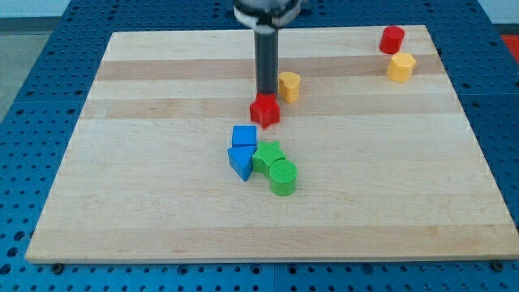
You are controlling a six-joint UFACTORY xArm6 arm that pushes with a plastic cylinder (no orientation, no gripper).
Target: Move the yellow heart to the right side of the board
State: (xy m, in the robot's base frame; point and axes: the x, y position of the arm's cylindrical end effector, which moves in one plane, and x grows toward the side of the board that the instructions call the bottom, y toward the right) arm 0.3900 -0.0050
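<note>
The yellow heart [289, 85] lies on the wooden board [162, 211] a little above its middle. My tip [266, 96] stands just to the left of the heart, close to it; I cannot tell whether they touch. The tip's very end is right above a red block [265, 110], which partly hides it. The rod rises straight up to the view's top.
A blue cube [244, 136], a blue triangle [240, 162], a green star-like block [267, 154] and a green cylinder [282, 177] cluster below the red block. A red cylinder [392, 39] and a yellow hexagon-like block [400, 67] sit at the top right corner.
</note>
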